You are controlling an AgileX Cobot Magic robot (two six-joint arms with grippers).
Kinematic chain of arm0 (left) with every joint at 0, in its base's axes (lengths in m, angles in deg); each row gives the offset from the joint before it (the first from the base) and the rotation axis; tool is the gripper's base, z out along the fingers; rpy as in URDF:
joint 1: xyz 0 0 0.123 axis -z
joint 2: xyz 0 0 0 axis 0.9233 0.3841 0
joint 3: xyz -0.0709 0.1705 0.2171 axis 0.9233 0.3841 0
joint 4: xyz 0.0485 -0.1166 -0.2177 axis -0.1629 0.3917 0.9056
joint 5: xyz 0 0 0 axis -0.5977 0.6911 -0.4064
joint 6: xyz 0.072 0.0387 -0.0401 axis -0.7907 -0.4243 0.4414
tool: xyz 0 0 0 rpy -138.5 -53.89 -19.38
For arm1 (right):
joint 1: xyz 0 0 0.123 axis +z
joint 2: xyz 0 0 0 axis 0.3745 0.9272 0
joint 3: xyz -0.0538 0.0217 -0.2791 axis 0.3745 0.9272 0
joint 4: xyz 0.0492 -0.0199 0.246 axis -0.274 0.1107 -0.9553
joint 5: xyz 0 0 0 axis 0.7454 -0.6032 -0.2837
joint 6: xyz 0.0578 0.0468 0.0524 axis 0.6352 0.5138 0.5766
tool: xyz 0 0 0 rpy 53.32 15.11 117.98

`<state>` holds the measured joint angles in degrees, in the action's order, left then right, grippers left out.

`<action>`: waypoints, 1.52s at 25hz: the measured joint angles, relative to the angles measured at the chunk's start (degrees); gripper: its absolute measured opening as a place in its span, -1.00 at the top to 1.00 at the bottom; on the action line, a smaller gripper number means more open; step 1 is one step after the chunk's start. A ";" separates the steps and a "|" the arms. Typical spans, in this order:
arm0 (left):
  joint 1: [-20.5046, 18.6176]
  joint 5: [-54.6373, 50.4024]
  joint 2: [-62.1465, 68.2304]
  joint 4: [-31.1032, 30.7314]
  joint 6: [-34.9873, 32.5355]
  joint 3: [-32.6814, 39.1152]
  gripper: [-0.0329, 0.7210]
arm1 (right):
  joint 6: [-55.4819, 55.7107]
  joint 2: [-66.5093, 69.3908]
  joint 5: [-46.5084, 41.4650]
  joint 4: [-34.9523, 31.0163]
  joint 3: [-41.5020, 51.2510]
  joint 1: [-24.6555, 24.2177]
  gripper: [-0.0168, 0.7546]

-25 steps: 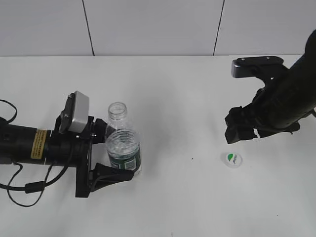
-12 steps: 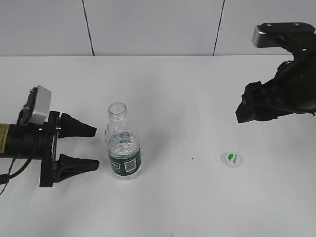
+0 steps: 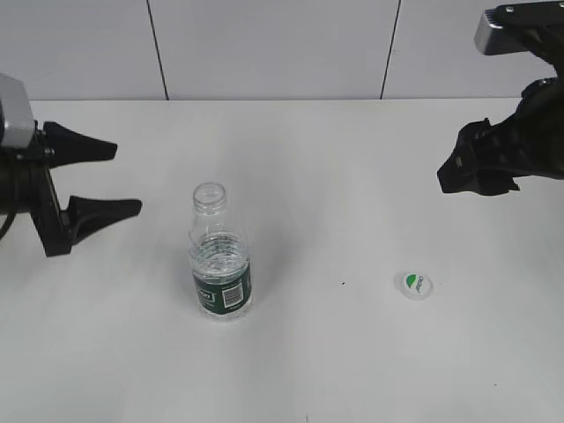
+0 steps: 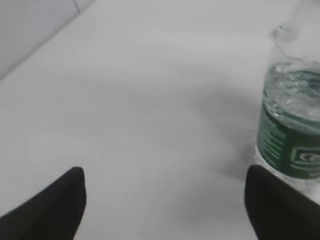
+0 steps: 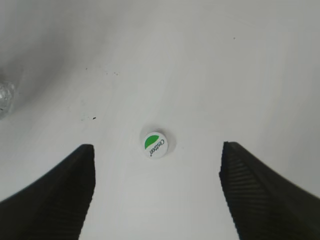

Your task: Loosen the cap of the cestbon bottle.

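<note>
Since the earlier frame we saw the left claw [image 3: 110, 181] retreat to the left edge, spread wide, empty. Cestbon bottle [image 3: 221, 256] stood uncapped at centre; cap [image 3: 414, 284] lay lower right on the tabletop [image 3: 335, 176], right claw [image 5: 157, 192] wide above.

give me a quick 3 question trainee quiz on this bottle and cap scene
1. True or false: the cap is screwed onto the cestbon bottle.
2. Multiple choice: the bottle is A) lying on its side, B) standing upright on the table, C) held in a hand.
3. Fill in: the left hand and the right hand are both ____.

Key:
1. False; the cap lies on the table, apart from the bottle.
2. B
3. open
</note>
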<state>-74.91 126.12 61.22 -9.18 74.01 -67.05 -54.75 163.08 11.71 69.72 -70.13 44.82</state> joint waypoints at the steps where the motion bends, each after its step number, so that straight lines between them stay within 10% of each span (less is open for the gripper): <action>1: 0.00 -0.14 -1.11 2.12 0.05 0.00 -0.63 | 0.00 -0.15 0.35 0.40 -0.06 0.00 -0.58; 11: 0.06 -10.44 -11.90 18.22 0.05 -0.65 -0.63 | 0.00 -0.24 1.49 3.05 -4.57 0.00 -0.58; 17: 0.06 -30.22 -15.52 35.30 0.05 -1.05 -0.63 | 0.00 -0.24 2.57 3.18 -5.42 0.00 -0.57; 29: 0.98 -69.61 -16.65 50.45 1.00 -7.92 -0.41 | 0.00 -0.24 2.87 5.11 -5.64 -0.05 -0.57; 38: 4.43 -95.33 -16.78 72.12 -22.04 -24.53 -0.40 | 2.89 -0.24 -3.25 11.06 -11.40 -0.16 -0.57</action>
<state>-70.49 30.79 44.44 62.93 51.97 -91.58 -51.86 162.84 8.46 80.78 -81.53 44.66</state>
